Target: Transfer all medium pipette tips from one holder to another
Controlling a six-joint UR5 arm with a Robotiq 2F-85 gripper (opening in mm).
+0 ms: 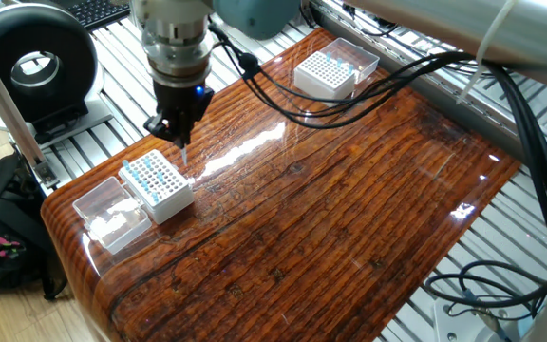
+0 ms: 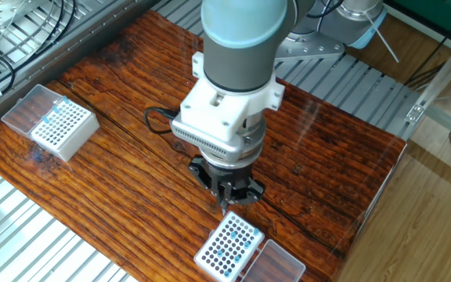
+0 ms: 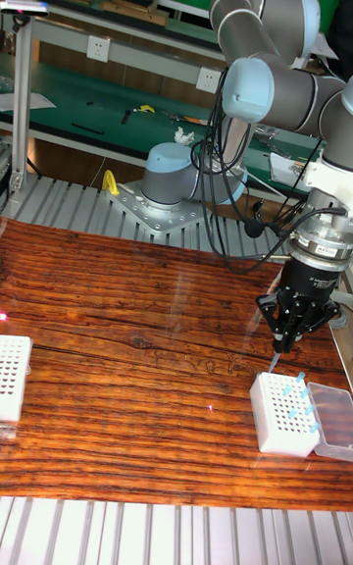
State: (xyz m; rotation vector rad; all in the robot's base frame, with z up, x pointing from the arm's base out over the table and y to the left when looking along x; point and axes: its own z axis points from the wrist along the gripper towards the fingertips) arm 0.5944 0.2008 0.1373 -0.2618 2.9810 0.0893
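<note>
On the left of the bench [image 1: 349,218] in one fixed view sits a white holder [image 1: 157,184] with medium pipette tips [image 1: 146,172] in its grid, a clear lid [image 1: 112,213] just beside it. My fingers [image 1: 180,140] hang above its far edge, pinched together on one slender tip [image 1: 184,155] pointing down, clear of the grid. Far right, a second white holder [image 1: 326,72] carries a few blue tips

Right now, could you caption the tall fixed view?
Gripper holds a pipette tip above the white tip box.
</note>
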